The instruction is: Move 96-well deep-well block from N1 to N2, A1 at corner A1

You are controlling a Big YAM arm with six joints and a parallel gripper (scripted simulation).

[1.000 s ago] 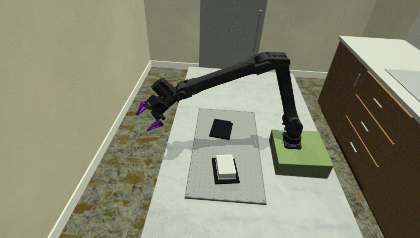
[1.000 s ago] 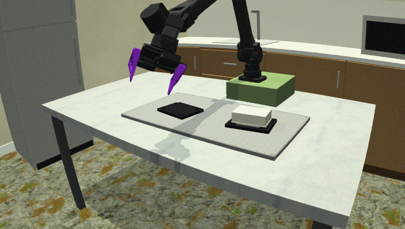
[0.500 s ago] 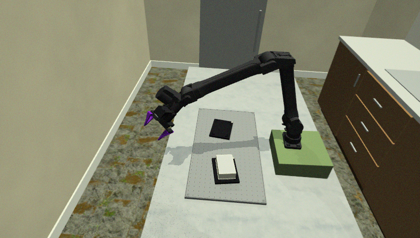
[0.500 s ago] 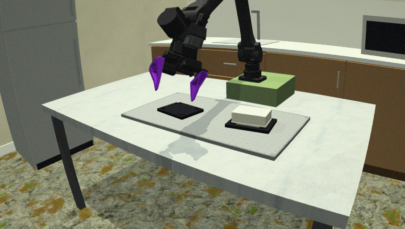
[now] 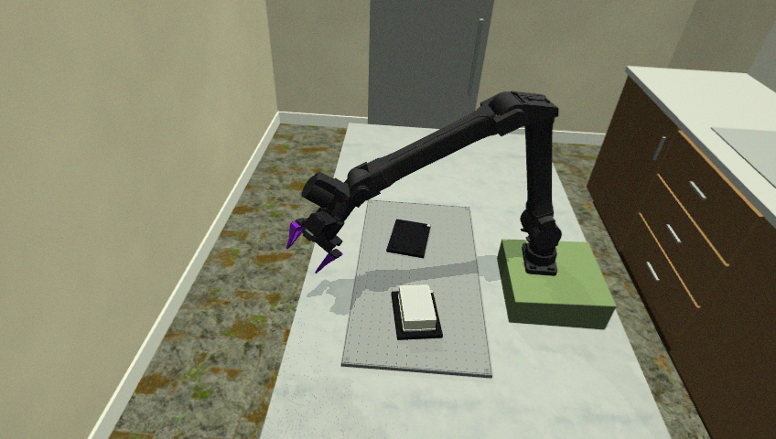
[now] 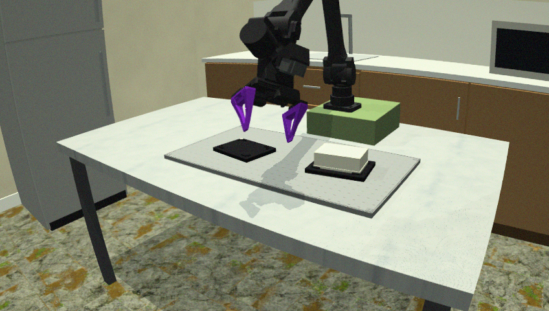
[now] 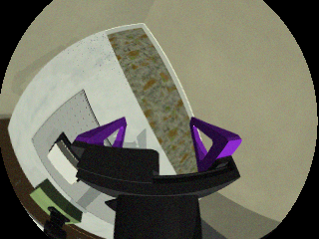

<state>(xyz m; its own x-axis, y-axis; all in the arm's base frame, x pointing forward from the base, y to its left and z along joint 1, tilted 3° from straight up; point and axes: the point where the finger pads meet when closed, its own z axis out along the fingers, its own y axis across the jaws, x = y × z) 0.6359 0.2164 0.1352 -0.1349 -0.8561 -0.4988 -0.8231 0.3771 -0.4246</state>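
Observation:
The white deep-well block (image 5: 416, 307) sits flat on the black nest N1 (image 5: 416, 332), the nearer nest on the grey baseplate. It also shows in the exterior view (image 6: 340, 157) and at the left edge of the wrist view (image 7: 62, 159). The black nest N2 (image 5: 408, 237) (image 6: 244, 149) is empty. My gripper (image 5: 307, 254) (image 6: 266, 133) (image 7: 158, 119) has purple fingers, is wide open and holds nothing. It hangs well above the table, beyond the baseplate's edge on the side away from the arm's base, closer to N2 than to the block.
The arm stands on a green pedestal (image 5: 555, 288) beside the baseplate. The table edge and the floor lie just beyond the gripper. Brown cabinets (image 5: 680, 233) stand behind the base, and a grey fridge (image 6: 50, 96) stands past the table's end.

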